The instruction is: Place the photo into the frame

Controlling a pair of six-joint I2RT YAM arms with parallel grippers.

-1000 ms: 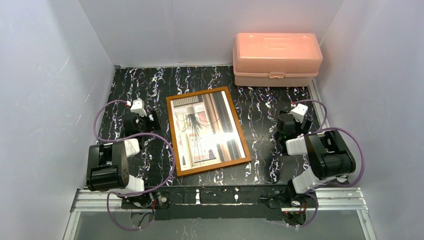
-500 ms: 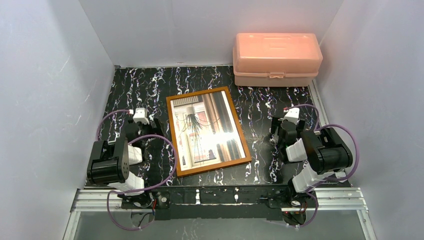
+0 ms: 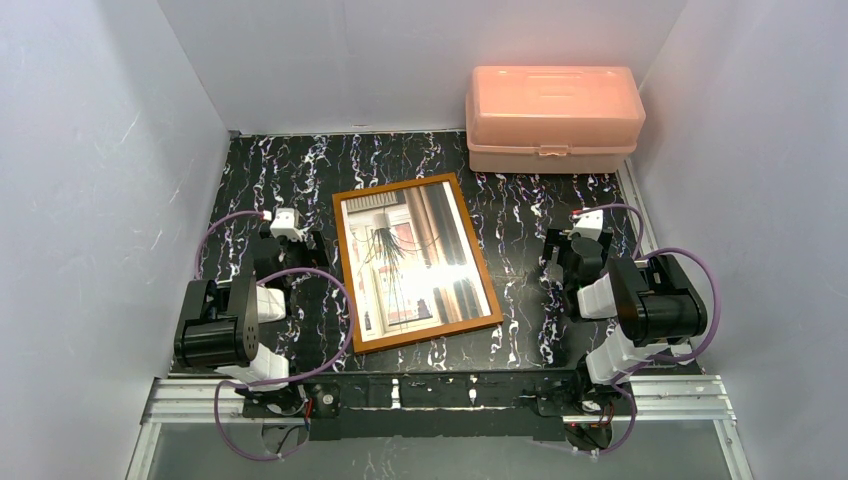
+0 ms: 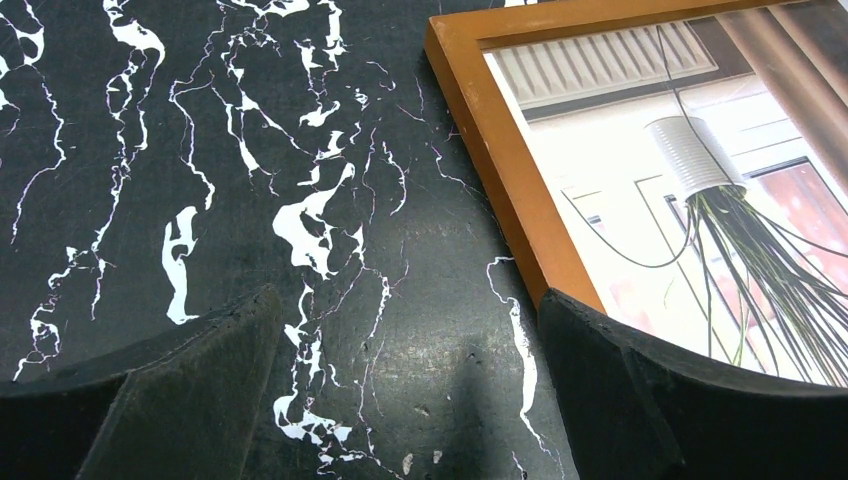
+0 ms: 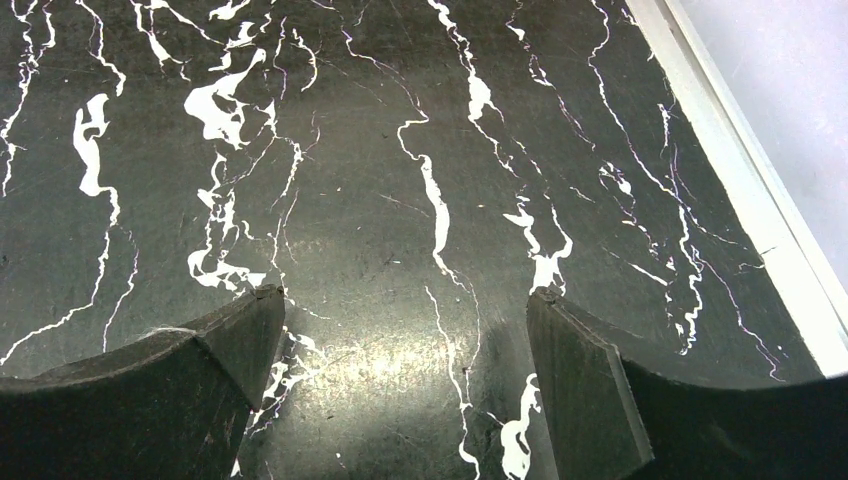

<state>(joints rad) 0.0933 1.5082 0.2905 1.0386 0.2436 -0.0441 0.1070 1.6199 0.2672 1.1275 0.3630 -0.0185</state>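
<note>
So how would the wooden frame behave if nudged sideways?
The frame lies flat, with thin rails, so a nudge would probably slide or pivot it, not tip it. Glare across its front hints at a smooth, slippery face.

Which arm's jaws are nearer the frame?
Left arm: its open jaws sit beside the frame; the right arm has only marbled tabletop in its wrist view.

Found left arm folded low at lower left of the top view; left gripper tilted closer to level than to straight down, jaws spread wide, empty. Found right arm folded at lower right; right gripper likewise spread wide, empty.
</note>
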